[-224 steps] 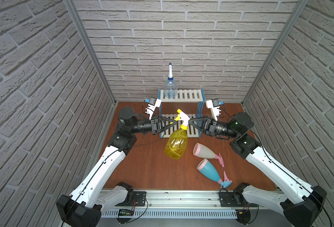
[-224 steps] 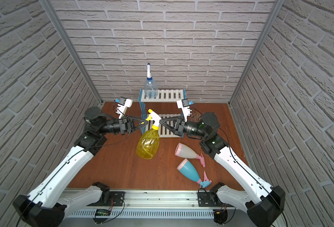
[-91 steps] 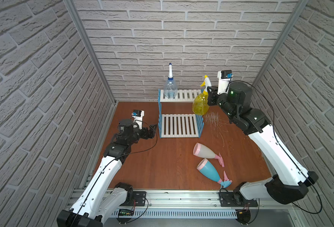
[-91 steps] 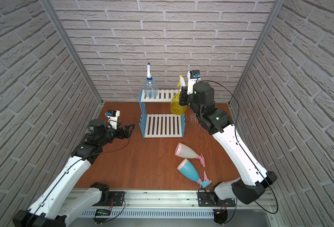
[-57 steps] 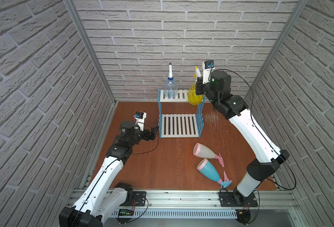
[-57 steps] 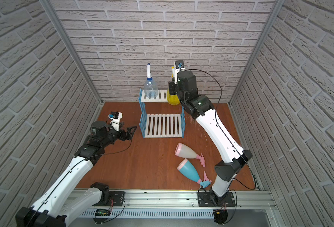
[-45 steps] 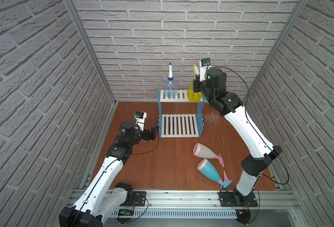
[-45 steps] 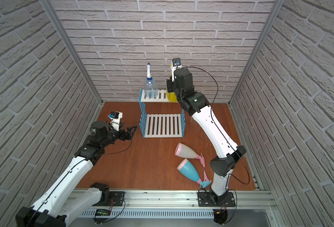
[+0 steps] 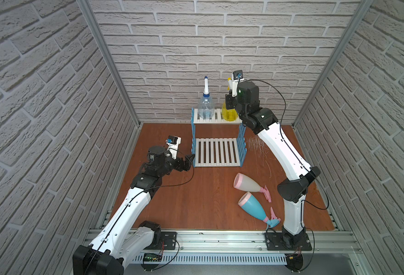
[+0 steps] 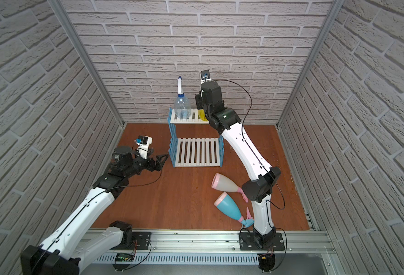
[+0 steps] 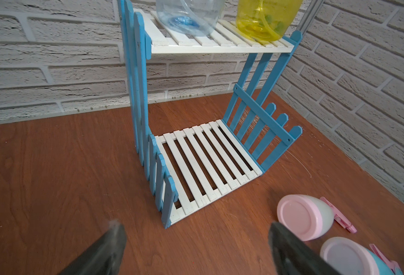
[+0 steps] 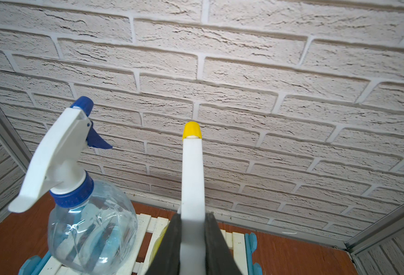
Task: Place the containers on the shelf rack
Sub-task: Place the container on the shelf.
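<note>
The shelf rack (image 9: 241,142) (image 11: 136,95) stands at the back of the table. A clear container (image 9: 206,108) (image 10: 182,109) (image 11: 189,16) (image 12: 89,223) stands on its top shelf. Beside it, the yellow container (image 9: 228,114) (image 10: 202,116) (image 11: 265,19) (image 12: 192,171) rests its base on the same shelf. My right gripper (image 9: 230,100) (image 12: 192,216) is shut on its white trigger head. The cream container (image 9: 246,184) (image 11: 301,219) and the light blue container (image 9: 253,208) (image 11: 353,259) lie on the table at front right. My left gripper (image 9: 189,162) (image 11: 196,228) hangs open left of the rack, holding nothing.
The brick back wall (image 12: 243,95) is close behind the rack, and side walls box in the table. A metal rail (image 9: 220,240) with both arm bases runs along the front edge. The right arm (image 9: 284,152) reaches over the table's right side.
Both grippers held the yellow container over the lower shelf. The left let go and drew back left. The right carried it to the top shelf beside the clear one.
</note>
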Robot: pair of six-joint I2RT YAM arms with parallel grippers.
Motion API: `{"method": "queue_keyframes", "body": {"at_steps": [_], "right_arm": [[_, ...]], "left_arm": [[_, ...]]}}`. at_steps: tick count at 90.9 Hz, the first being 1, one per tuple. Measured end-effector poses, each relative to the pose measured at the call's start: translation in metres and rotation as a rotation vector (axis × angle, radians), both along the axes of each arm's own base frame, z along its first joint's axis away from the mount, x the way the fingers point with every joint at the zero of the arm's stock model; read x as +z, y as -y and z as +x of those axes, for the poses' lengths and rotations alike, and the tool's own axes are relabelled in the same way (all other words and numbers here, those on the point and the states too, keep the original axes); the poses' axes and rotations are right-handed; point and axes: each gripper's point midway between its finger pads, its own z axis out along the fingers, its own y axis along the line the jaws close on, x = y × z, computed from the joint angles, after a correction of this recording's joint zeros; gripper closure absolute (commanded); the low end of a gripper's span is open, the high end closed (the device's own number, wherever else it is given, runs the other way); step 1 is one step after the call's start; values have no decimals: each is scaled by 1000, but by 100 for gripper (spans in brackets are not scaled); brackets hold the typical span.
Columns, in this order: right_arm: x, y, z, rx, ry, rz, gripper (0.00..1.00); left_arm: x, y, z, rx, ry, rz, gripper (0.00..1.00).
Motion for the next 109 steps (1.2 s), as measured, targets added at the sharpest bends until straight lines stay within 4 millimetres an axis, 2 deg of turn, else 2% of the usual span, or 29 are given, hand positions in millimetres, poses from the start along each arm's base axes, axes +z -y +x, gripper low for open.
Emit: {"method": "queue_keyframes", "body": {"at_steps": [46, 61, 67, 89, 95, 99, 109], "right_arm": [[-4, 8, 10, -31, 0, 11, 95], [-4, 8, 11, -33, -2, 19, 76], [-4, 8, 10, -34, -4, 19, 71], [-21, 7, 14, -35, -47, -11, 49], [-24, 6, 14, -34, -56, -17, 39], [-25, 6, 14, -34, -57, -18, 26], [-24, 6, 14, -33, -56, -19, 4]], "left_arm": [[-1, 5, -2, -22, -3, 1, 2], [-2, 6, -2, -23, -7, 2, 2], [-3, 6, -1, -23, -9, 3, 2], [-5, 7, -1, -29, -14, 1, 2], [-5, 7, -1, -31, -14, 1, 2], [-5, 7, -1, -31, -14, 1, 2], [-5, 8, -2, -34, -14, 1, 2]]}}
